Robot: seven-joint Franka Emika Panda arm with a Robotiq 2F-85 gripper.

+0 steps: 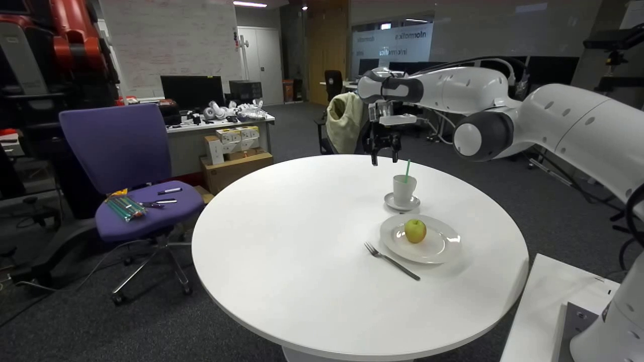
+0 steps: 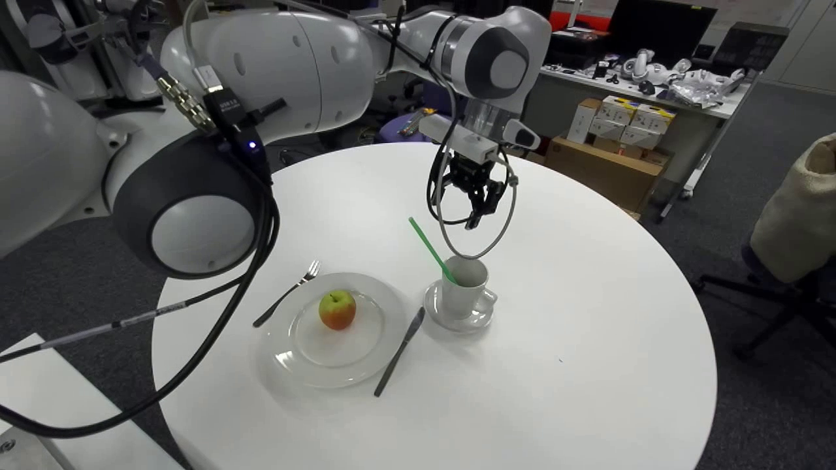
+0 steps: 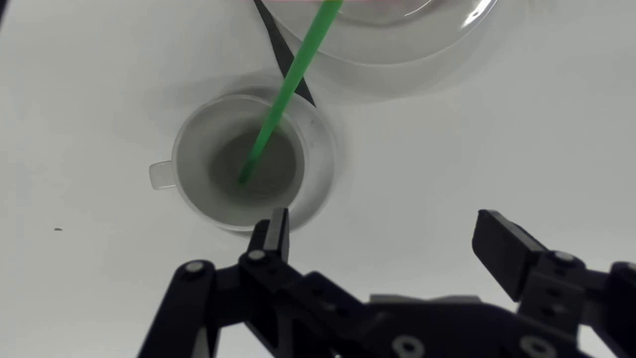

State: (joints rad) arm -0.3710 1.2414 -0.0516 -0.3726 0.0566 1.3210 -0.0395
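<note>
Table point(image 1: 282, 241) from above in both exterior views — wrist view close, seemingly straight down.

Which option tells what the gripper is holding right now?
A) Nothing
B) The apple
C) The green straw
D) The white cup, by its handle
A: in the wrist view the gripper stands open with nothing between its jaws, the green straw leans in the white cup, and in both exterior views the apple sits on the plate.
</note>
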